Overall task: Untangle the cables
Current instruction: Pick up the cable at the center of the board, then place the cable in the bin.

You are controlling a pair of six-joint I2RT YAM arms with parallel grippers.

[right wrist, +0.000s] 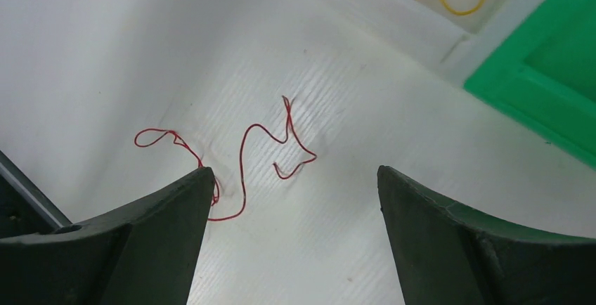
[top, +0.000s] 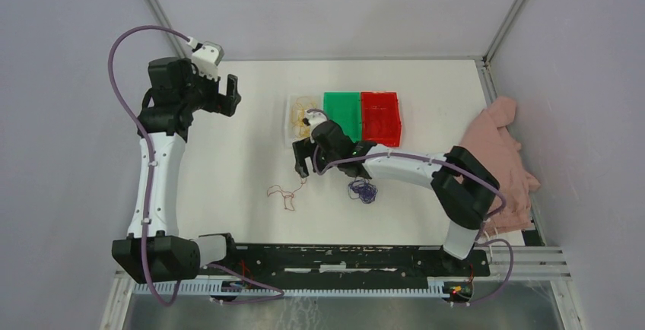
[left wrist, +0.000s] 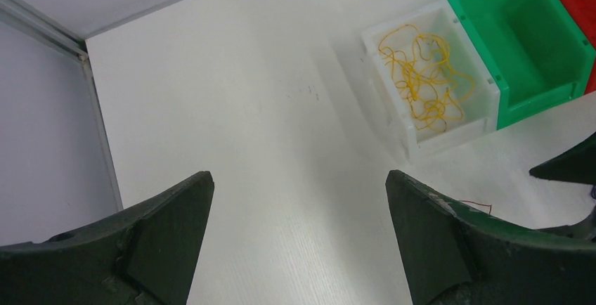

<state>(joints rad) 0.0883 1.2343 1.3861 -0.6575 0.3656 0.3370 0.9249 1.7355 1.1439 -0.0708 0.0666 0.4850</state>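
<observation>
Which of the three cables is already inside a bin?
The yellow cable, lying in the white bin. The red cable and the dark blue cable lie loose on the table.

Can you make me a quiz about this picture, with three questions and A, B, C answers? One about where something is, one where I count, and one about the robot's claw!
1. Where is the yellow cable?
A. In the white bin
B. On the pink cloth
C. In a claw

2. How many bins stand in the row?
A. Two
B. Three
C. Five

3. What is the right claw doing?
A. Shut on a blue cable
B. Shut tight on nothing
C. Open, holding nothing

Answers:
1 A: the yellow tangle lies inside the white bin.
2 B: the white bin, green bin and red bin stand side by side.
3 C: its fingers stand wide apart, and the red cable lies loose on the table.
</observation>
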